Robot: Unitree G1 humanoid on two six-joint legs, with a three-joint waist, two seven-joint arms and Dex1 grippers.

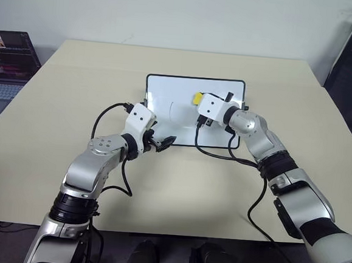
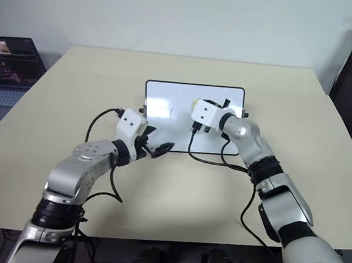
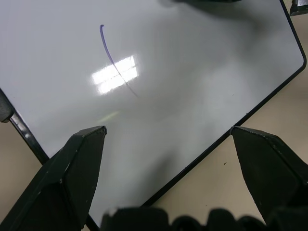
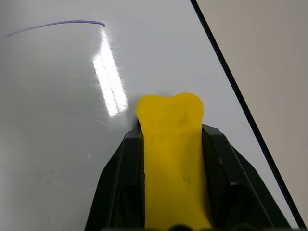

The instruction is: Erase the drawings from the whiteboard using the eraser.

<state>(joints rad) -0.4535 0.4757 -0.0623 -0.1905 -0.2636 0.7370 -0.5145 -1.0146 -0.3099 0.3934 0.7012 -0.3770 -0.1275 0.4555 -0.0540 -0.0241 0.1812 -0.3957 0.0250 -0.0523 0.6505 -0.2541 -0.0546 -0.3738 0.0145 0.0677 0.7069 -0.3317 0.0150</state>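
Firmly clamped eraser (image 4: 171,159) in right gripper (image 4: 169,144) to wipe whiteboard (image 1: 167,88) stroke (image 4: 57,24), left gripper (image 3: 168,137) open.

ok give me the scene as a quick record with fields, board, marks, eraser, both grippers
whiteboard: lies flat on the beige table, black frame
drawings: one thin curved stroke visible on the board
eraser: yellow, clamped in the right gripper, its tip at the board surface
left gripper: open, holding nothing, over the board's near edge
laptop: open, to the left beside the table
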